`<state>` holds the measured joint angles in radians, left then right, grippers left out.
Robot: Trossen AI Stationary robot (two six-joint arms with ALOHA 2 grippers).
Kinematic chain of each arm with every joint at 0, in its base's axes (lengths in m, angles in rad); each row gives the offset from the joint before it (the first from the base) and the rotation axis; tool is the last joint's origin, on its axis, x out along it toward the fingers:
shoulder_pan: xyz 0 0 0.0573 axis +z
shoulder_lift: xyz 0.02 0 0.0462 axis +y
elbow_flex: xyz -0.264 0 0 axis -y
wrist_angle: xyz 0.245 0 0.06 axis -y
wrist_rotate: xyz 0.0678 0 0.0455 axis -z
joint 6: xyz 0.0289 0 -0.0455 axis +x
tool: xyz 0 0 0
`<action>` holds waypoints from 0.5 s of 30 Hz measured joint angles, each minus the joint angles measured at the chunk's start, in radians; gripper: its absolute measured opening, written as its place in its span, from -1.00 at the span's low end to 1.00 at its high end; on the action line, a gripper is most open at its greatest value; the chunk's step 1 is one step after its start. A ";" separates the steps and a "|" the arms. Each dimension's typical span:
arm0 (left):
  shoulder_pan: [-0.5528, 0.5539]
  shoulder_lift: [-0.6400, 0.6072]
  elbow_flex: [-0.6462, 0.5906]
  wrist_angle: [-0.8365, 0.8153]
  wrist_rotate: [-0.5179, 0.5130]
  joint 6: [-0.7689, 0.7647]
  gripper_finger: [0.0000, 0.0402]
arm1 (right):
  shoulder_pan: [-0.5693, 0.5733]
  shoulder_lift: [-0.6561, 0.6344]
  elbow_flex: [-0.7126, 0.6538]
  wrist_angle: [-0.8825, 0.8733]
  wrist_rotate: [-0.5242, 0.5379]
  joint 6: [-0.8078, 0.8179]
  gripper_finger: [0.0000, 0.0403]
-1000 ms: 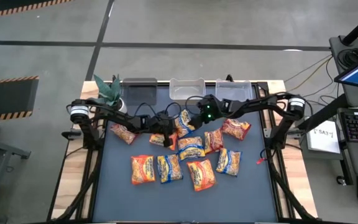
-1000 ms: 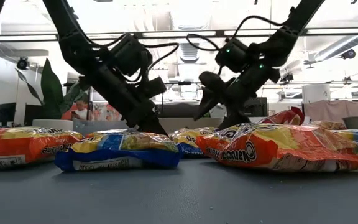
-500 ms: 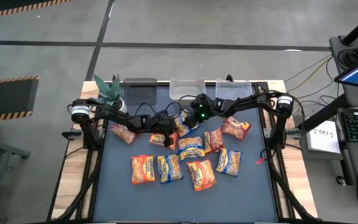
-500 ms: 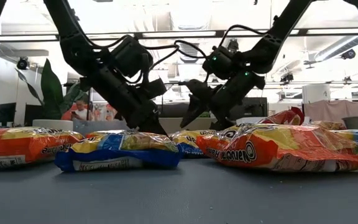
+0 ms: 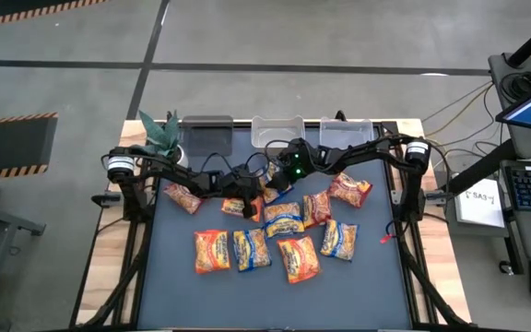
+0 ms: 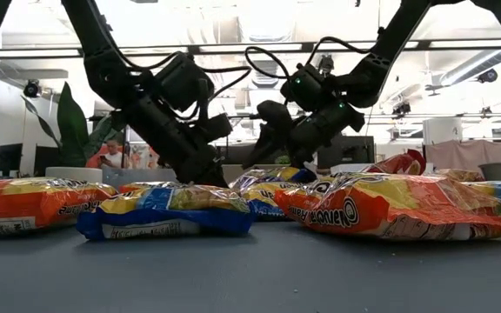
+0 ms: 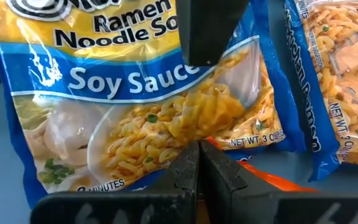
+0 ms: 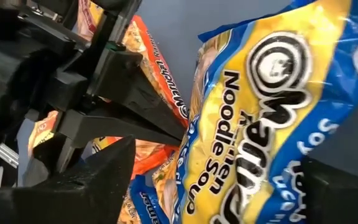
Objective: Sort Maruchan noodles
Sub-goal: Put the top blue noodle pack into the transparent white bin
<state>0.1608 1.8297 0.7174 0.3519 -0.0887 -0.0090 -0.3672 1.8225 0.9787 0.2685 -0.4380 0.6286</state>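
My right arm's fingers (image 8: 216, 163) stand wide apart on either side of a crinkly blue-and-yellow plastic soy-sauce ramen packet (image 8: 260, 112), one finger at each long edge. I cannot see that they bite yet, so I count them as open around it. The closed fingers (image 7: 199, 163) of my left arm sit tip-down on a flat orange plastic ramen packet (image 7: 272, 182) just beside it, apparently pinning that packet. In the high view both sets of fingers meet at upper centre of the dark worktop (image 5: 182, 277), with the blue packet overlapping its orange neighbour in a crowded cluster. The other packets, orange, blue-and-yellow and dark red, lie in two loose rows across the centre and lower centre of the frame. The clear plastic bins (image 5: 277, 131) line the top edge, just above the cluster. As I read it, the step in hand is picking this blue packet for sorting. To do it well I would close slowly, so the slick film bunches between the fingers instead of sliding out, and catch only this packet, not the orange one beneath its edge. I would keep the left fingers down while lifting, then raise straight up before swinging toward a bin.
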 joint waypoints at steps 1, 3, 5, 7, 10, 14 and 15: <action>0.000 0.000 0.000 0.001 0.000 0.000 -1.00 | 0.000 0.000 0.000 0.000 0.000 0.002 0.38; 0.000 0.000 0.000 0.007 0.000 -0.002 -1.00 | 0.000 0.000 0.000 -0.002 0.000 0.005 0.26; 0.000 -0.003 0.000 0.008 0.000 -0.003 -1.00 | 0.000 0.000 0.000 -0.001 0.000 0.006 0.12; 0.000 -0.005 -0.001 0.011 0.000 -0.003 -1.00 | 0.000 0.000 0.000 -0.002 0.000 0.007 -0.03; 0.000 -0.011 -0.001 0.009 0.001 -0.003 -1.00 | 0.000 0.000 0.000 -0.002 0.001 0.007 -0.25; 0.000 -0.029 -0.004 -0.005 0.002 0.000 -1.00 | 0.000 0.000 0.000 -0.002 0.001 0.007 -0.53; 0.000 -0.038 -0.004 -0.013 0.003 0.002 -1.00 | 0.000 0.000 0.000 -0.002 0.002 0.006 -0.59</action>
<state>0.1604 1.7913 0.7136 0.3392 -0.0859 -0.0071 -0.3672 1.8221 0.9783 0.2668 -0.4362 0.6344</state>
